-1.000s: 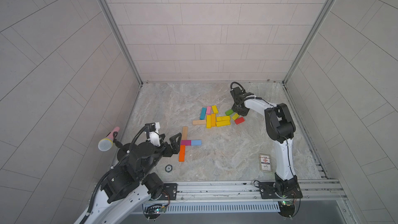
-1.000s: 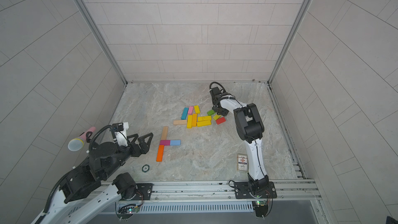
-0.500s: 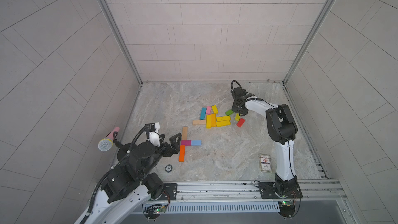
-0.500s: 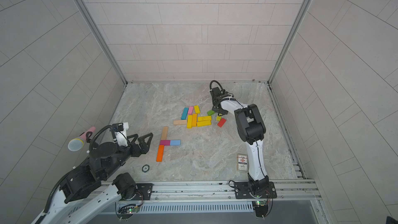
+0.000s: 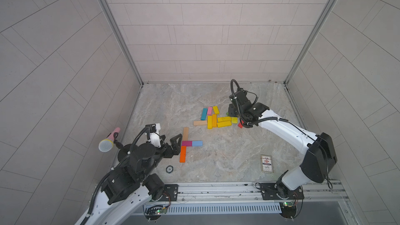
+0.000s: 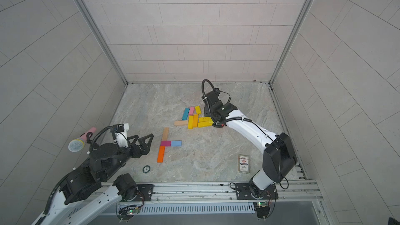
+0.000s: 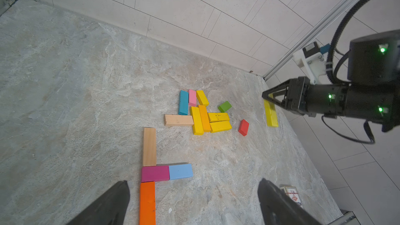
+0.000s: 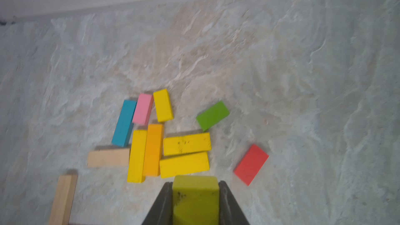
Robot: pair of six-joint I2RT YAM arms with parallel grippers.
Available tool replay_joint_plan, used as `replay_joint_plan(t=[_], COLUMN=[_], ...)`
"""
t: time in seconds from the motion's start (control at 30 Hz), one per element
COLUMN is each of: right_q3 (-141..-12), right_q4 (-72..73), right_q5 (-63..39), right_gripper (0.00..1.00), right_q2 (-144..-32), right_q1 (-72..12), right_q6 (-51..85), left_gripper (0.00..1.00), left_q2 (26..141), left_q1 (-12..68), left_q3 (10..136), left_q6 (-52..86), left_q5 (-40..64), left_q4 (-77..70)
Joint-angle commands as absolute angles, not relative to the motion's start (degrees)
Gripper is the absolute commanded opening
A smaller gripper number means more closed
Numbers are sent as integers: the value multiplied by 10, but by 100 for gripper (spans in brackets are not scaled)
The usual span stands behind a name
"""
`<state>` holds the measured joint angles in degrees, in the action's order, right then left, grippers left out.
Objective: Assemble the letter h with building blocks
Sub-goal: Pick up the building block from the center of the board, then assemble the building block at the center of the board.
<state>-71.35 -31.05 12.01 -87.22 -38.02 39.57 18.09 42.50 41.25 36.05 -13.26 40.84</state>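
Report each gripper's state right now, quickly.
Left gripper: open, holding nothing.
Right gripper: closed on a yellow block.

Left arm [image 5: 129, 169]: low at 7 o'clock, bent. My left gripper [image 5: 171, 141] points to 2 o'clock, fingers wide apart. Right arm [image 5: 281, 128]: elbow up, forearm reaching to 10 o'clock. My right gripper [image 8: 194, 183] pinched tight on yellow block [image 8: 194, 200].
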Motion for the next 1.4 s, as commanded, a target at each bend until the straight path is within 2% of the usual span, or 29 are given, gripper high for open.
replay_joint_plan(t=[0.0, 0.2, 0.43, 0.7, 1.37], right_q3=[-645, -605, -643, -703, -786], right_q4=[-319, -289, -272, -277, -309], right_q5=[136, 160, 185, 200, 169], right_gripper=[30, 30, 30, 30, 29], right_q2=[-850, -870, -951, -1036, -1144], right_q1=[-445, -577, -681, -714, -699], right_q6=[455, 547, 625, 689, 731], left_gripper=[100, 100, 100, 100, 100], left_q2=[169, 157, 133, 104, 70], left_q1=[422, 422, 421, 422, 422], left_q3=[439, 470, 489, 506, 541], left_q6=[353, 336, 322, 321, 301], left_q5=[-140, -152, -177, -202, -239], left_q4=[425, 466, 495, 526, 566])
